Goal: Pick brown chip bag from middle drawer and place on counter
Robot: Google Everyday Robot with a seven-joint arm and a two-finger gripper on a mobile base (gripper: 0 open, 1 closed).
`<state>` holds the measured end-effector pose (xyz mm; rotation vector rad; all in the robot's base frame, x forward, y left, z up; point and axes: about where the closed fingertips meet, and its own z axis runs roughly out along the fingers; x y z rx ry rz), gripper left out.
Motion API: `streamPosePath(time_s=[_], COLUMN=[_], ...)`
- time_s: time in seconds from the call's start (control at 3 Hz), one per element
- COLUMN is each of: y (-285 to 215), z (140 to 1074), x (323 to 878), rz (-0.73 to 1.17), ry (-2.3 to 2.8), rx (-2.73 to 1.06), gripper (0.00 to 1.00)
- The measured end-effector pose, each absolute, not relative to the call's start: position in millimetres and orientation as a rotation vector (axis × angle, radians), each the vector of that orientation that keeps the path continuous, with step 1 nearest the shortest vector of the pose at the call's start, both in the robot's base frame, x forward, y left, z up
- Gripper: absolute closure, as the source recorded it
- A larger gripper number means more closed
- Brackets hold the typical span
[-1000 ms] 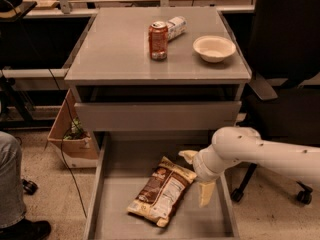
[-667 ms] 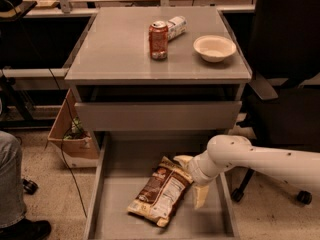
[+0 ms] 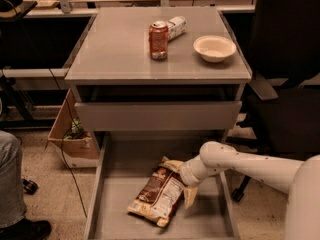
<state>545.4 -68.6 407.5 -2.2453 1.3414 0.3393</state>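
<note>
The brown chip bag [image 3: 157, 196] lies flat and slanted in the middle drawer [image 3: 212, 219], which is pulled out low at the front of the cabinet. My gripper [image 3: 182, 181] is down in the drawer at the bag's upper right end, on the white arm reaching in from the right. It is open, with one cream finger at the bag's top corner and the other hanging beside its right edge. The bag rests on the drawer floor. The grey counter [image 3: 115, 49] is above.
On the counter stand a red soda can [image 3: 158, 40], a white-labelled can [image 3: 176, 26] lying behind it, and a white bowl [image 3: 214, 48]. A shorter drawer front [image 3: 157, 115] sits above. A cardboard box [image 3: 72, 139] and a person's leg [image 3: 10, 184] are left; a black chair [image 3: 285, 84] is right.
My arm and gripper have shifted a little to the left, closer onto the bag's upper right end. The bag has not moved.
</note>
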Motion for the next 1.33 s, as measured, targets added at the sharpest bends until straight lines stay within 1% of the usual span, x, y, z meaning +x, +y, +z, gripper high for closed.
streamPosePath(time_s=[0.33, 0.67, 1.33], y=[-53.7, -50.4, -42.1], z=[379.9, 371.2, 394.1], x=[555.8, 560.3, 557.6], rz=[0.386, 0.408, 0.411], ry=[1.302, 1.296, 1.354], rx=[-2.236, -2.23, -2.239], gripper=[0.0, 0.17, 0.63])
